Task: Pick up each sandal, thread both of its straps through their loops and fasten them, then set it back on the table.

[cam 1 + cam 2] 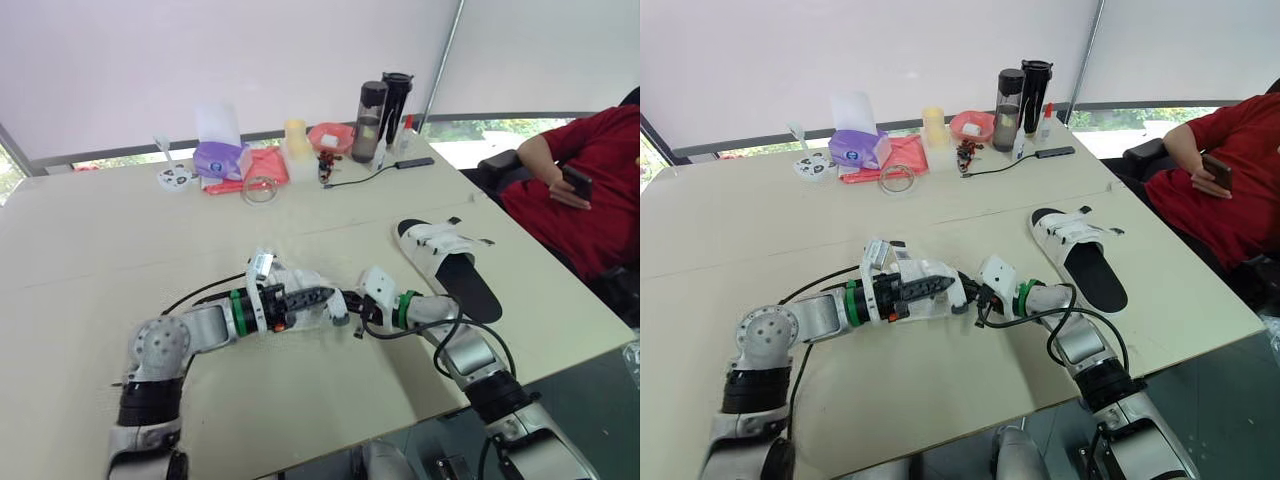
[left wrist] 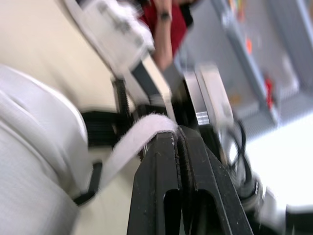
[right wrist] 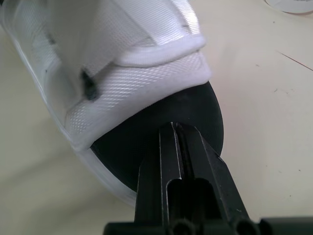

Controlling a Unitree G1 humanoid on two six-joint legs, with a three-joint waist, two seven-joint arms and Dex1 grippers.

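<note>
One white sandal with a black insole (image 1: 300,288) lies at the middle of the table (image 1: 100,250), between my two grippers. My left gripper (image 2: 177,134) is shut on a white strap (image 2: 132,143) of this sandal, pinching it at the fingertips. My right gripper (image 3: 175,128) is shut, its tips resting on the black insole (image 3: 146,147) just in front of the white upper (image 3: 146,73). The two grippers meet at the sandal's right end (image 1: 345,305). A second white sandal (image 1: 450,262) lies flat on the table to the right, apart from both grippers.
A person in red (image 1: 600,190) sits past the table's right edge, holding a phone. Along the far side stand two dark bottles (image 1: 380,118), a purple tissue pack (image 1: 220,157), a tape roll (image 1: 259,189) and a cable (image 1: 365,172).
</note>
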